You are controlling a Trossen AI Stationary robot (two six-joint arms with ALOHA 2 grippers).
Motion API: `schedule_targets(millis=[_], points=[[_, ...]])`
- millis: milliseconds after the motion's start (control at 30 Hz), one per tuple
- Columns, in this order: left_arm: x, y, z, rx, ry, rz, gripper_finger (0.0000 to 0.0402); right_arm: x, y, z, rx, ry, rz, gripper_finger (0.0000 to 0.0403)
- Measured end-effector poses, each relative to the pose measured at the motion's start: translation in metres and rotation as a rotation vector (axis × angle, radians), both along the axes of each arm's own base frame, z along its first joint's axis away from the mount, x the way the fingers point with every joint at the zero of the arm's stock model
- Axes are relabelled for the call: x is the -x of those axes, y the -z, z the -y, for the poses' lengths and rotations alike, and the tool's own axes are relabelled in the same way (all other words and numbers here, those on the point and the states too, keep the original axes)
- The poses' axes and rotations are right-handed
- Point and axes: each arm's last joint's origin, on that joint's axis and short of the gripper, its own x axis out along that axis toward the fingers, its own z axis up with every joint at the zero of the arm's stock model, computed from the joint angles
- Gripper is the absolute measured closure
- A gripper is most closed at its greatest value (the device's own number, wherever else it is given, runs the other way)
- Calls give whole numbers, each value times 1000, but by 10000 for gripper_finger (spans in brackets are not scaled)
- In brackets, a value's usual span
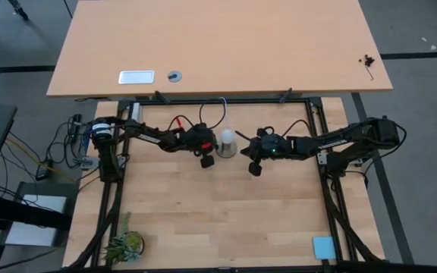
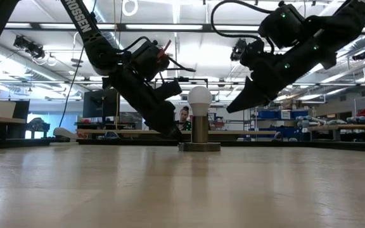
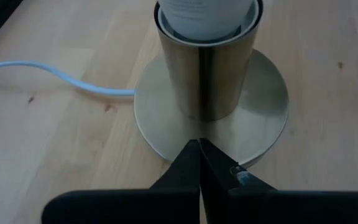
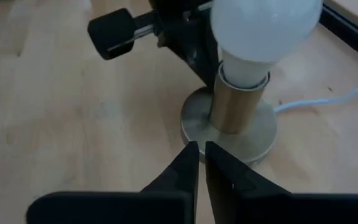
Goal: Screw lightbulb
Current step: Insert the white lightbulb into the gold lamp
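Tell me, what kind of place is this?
Probably a robotics lab or workshop: two dark arms on a frame over a wooden table, a lightbulb in a metal socket, and shelving under strip lights behind.

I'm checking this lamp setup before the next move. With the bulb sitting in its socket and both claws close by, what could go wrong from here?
1. The left claw, shut, has its tip on the socket's round base; a shove may slide the base across the table.
2. The right claw hangs near the lightbulb without holding it; a careless swing might knock the lamp over.
3. The white cord trails from the base and could snag an arm.
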Motion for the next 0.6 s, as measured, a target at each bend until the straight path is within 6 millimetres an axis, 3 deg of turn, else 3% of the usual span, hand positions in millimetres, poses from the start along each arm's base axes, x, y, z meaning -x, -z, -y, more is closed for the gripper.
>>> schedule_targets(millis=[600], points=[[-2, -4, 2, 37, 66, 40, 401, -2, -2, 0, -14, 11, 34, 376]])
